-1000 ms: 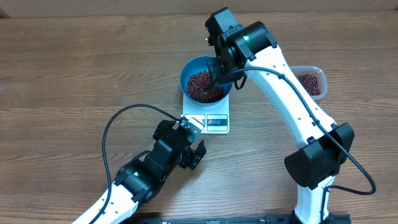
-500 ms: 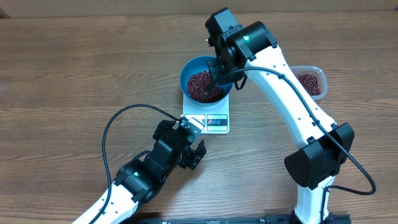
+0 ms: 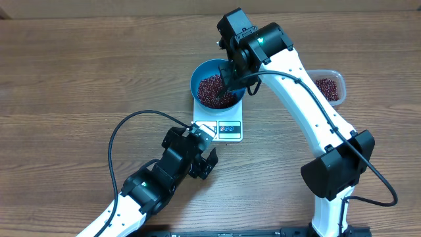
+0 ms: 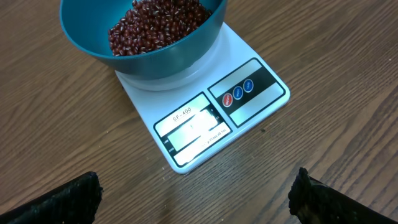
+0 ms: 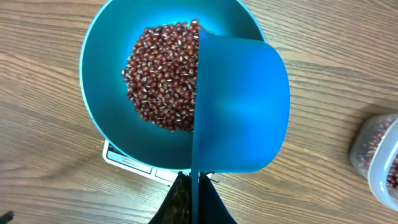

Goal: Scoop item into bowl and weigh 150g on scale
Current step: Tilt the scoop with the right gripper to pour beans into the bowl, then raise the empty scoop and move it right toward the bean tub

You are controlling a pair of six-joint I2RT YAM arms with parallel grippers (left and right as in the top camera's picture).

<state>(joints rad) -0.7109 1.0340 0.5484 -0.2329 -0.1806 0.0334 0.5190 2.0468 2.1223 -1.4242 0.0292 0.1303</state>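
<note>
The teal bowl stands on the white scale and holds a heap of red-brown beans. My right gripper is shut on the thin handle of a small blue scoop, held over the bowl's right side, tipped on its side. My left gripper stands open above bare wood just in front of the scale, its fingers wide apart with nothing between them.
A clear plastic tub with more beans sits to the right of the bowl. The left arm's black cable loops over the table to the left. Bare wooden table lies all around.
</note>
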